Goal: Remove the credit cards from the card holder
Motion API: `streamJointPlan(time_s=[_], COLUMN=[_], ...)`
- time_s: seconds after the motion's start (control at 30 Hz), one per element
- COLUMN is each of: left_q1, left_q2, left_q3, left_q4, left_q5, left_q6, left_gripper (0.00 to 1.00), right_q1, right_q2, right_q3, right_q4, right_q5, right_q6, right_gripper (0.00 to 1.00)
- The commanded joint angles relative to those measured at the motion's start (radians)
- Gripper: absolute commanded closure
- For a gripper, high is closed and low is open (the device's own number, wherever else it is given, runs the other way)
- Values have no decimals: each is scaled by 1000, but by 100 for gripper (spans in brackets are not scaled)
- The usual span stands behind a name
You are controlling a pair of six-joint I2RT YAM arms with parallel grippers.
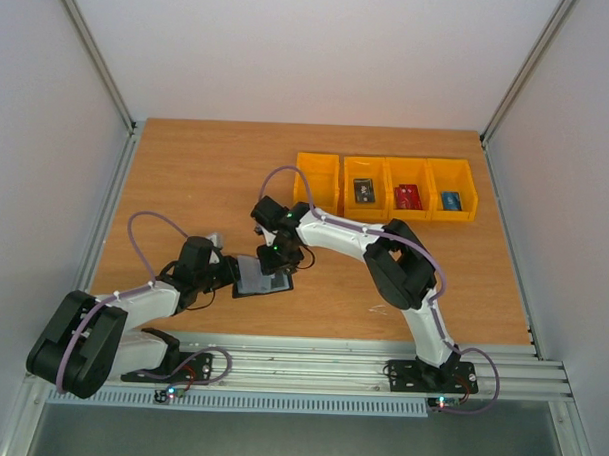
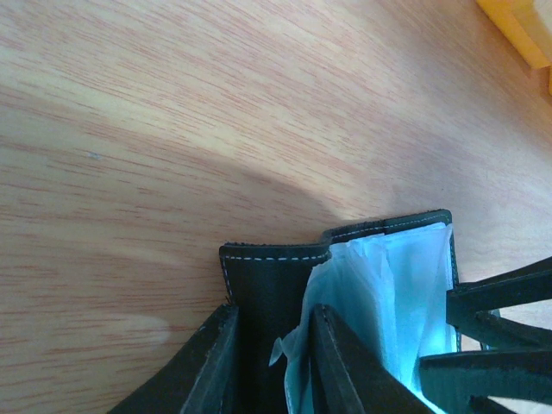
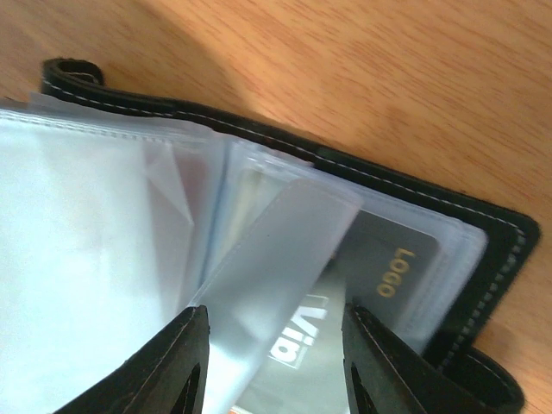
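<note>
The black card holder (image 1: 261, 279) lies open on the wooden table between both arms. My left gripper (image 2: 272, 366) is partly open over its black stitched cover (image 2: 267, 285), beside the pale clear sleeves (image 2: 405, 285). My right gripper (image 3: 276, 362) hovers over the open holder (image 3: 500, 250) with its jaws apart. Between the jaws are a lifted clear sleeve flap (image 3: 267, 267) and a grey credit card with white "Vip" lettering (image 3: 306, 341). Another grey card with a gold "Logo" print (image 3: 388, 259) sits in a sleeve behind it. From above, the right gripper (image 1: 278, 259) covers the holder's far edge.
A row of yellow bins (image 1: 318, 178) stands at the back right. One holds a dark card (image 1: 363, 191), one a red card (image 1: 408, 197), one a blue card (image 1: 452, 201). A yellow bin corner (image 2: 517, 21) shows in the left wrist view. White walls enclose the table.
</note>
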Motion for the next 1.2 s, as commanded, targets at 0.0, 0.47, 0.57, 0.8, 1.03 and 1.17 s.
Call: streamJointPlan(time_s=[0.0, 0.47, 0.57, 0.8, 1.03, 1.17], left_q1=[-4, 96, 97, 96, 96, 95], left_q2=[2, -79, -73, -67, -79, -69], left_q3=[-6, 12, 9, 6, 8, 9], left_q4=[36, 58, 78, 99, 125, 67], left_q5=[-8, 203, 229, 258, 309, 239], left_q6=[16, -4, -2, -4, 11, 17], left_gripper=[73, 33, 29, 44, 42, 51], right_q1=[-33, -80, -80, -80, -81, -86], right_q2=[-37, -68, -67, -35, -42, -48], right_q3=[-62, -198, -199, -184, -182, -226], right_q4=[5, 204, 237, 245, 278, 444], right_q5=[-5, -277, -315, -334, -407, -586], right_q6=[10, 58, 59, 97, 99, 148], right_gripper=[57, 58, 55, 52, 41, 35])
